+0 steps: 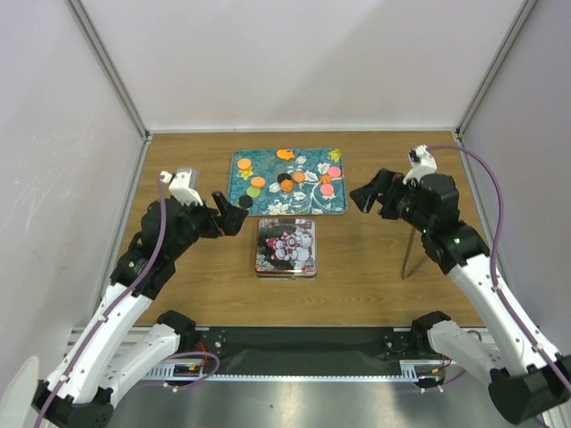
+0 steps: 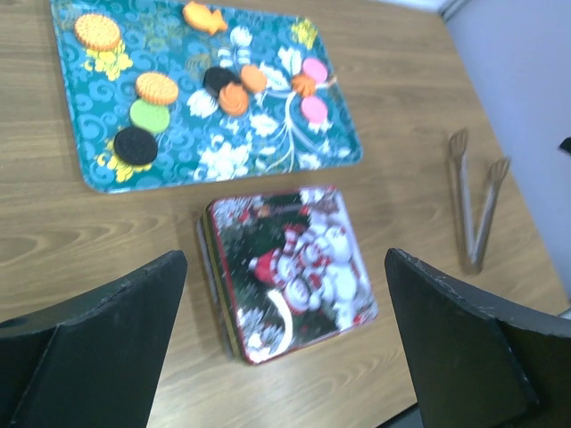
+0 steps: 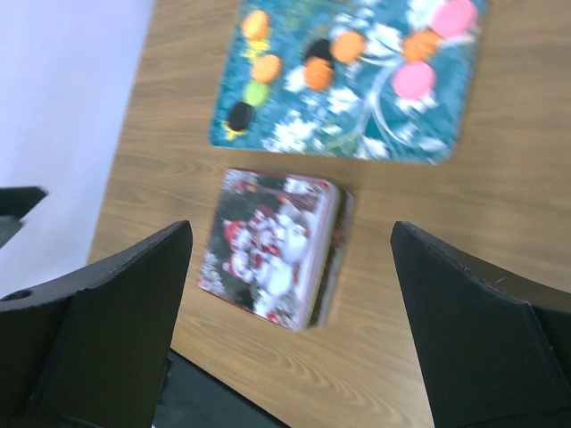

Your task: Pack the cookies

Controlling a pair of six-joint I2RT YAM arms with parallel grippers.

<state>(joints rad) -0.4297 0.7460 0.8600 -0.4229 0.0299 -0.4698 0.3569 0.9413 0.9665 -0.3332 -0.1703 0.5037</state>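
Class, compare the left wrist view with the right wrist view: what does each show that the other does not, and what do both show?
Only the left wrist view: the tongs, lying apart from the tin.
Only the right wrist view: a dark shape at the left edge, too cut off to identify.
Both: the tray, the cookies on it, the lidded tin, and an open tool in front, the left tool or the right tool.
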